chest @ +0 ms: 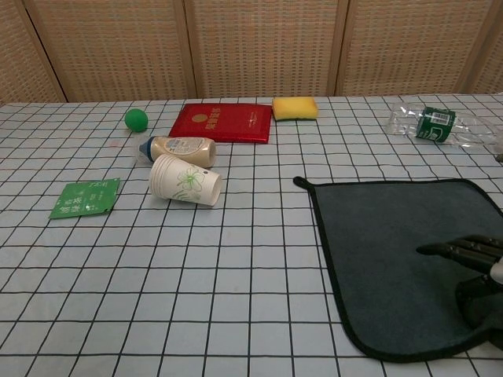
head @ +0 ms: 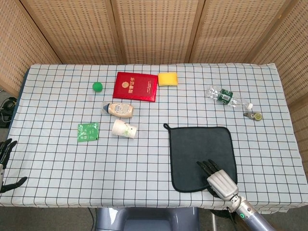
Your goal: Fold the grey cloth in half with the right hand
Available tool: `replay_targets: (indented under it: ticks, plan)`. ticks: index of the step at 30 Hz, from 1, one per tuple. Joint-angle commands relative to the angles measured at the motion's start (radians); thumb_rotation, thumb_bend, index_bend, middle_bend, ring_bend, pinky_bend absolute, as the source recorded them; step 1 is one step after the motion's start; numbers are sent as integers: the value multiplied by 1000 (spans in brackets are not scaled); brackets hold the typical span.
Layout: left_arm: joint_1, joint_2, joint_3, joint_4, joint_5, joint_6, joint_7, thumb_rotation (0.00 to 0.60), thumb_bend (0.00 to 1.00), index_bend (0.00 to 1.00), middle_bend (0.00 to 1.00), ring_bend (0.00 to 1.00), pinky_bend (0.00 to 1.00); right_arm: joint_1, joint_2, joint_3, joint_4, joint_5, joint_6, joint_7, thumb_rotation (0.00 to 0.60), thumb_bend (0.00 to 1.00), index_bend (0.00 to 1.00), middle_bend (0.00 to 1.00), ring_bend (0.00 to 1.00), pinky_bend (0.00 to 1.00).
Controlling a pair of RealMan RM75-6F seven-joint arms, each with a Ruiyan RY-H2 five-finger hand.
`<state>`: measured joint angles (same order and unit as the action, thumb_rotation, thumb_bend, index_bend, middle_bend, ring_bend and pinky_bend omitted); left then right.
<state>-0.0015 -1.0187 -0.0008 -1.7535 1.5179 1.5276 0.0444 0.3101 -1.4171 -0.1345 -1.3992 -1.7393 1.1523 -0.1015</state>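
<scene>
The left hand hangs off the desk's near-left edge, fingers apart, holding nothing. The grey cloth lies flat on the desk's near right side except for one lifted corner. At its near-right corner rests the right hand, dark fingers spread over the fabric, thumb at the hem; whether it grips, I cannot tell.

woven wicker screen panels, checked tablecloth

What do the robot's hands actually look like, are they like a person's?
Roughly. The right hand has a silvery-grey ribbed back, slim black fingers, and a grey metal wrist carrying a small green light. The left hand, mostly out of view at the table's edge, shows thin black fingers and a bit of its grey back. Some cables are visible.
</scene>
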Motion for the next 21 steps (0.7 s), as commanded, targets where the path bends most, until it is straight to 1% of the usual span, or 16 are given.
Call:
replay_targets:
  ticks: [1, 5, 11, 16, 21]
  plan:
    - [0, 0, 0, 0, 0, -1, 1, 600, 0, 0, 0, 0, 0, 9, -2, 11, -9, 12, -2, 18, 600, 633, 605, 0, 0, 0]
    - [-1, 1, 0, -1, -2, -2, -1, 600, 0, 0, 0, 0, 0, 32, 1, 39, -33, 49, -31, 32, 600, 645, 628, 0, 0, 0]
    - [0, 4, -1, 0, -4, 0, -11, 600, 0, 0, 0, 0, 0, 65, 6, 100, -71, 123, -70, 6, 600, 653, 636, 0, 0, 0]
    - [-1, 7, -1, 1, -6, -5, -20, 600, 0, 0, 0, 0, 0, 98, 6, 163, -97, 227, -126, -47, 600, 660, 637, 0, 0, 0]
    - [-4, 8, -4, 1, -15, -12, -27, 600, 0, 0, 0, 0, 0, 135, -9, 221, -100, 332, -177, -103, 600, 670, 637, 0, 0, 0]
